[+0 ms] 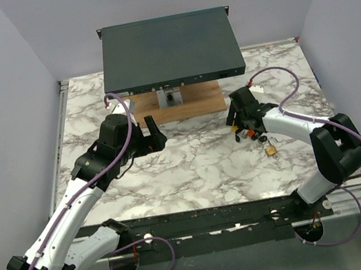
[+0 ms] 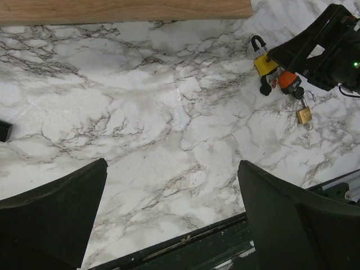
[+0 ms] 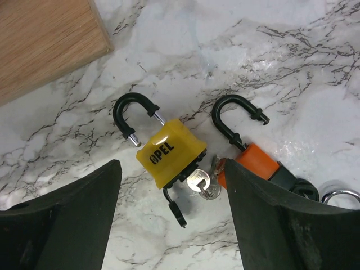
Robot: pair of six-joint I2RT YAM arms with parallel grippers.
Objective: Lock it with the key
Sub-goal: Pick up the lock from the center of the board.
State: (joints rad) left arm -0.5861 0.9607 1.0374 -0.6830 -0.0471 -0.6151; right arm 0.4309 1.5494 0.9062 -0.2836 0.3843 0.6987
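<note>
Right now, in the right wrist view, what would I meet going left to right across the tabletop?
Wooden board → yellow padlock → orange-bodied padlock, its black shackle open.

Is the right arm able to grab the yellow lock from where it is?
Probably yes. The right gripper hangs just above the yellow padlock, with a finger on either side and the jaws apart. Nothing lies on top of the lock, so the way down looks free.

Brass padlock (image 1: 270,150) lies just beside right tool (image 1: 242,129)
</note>
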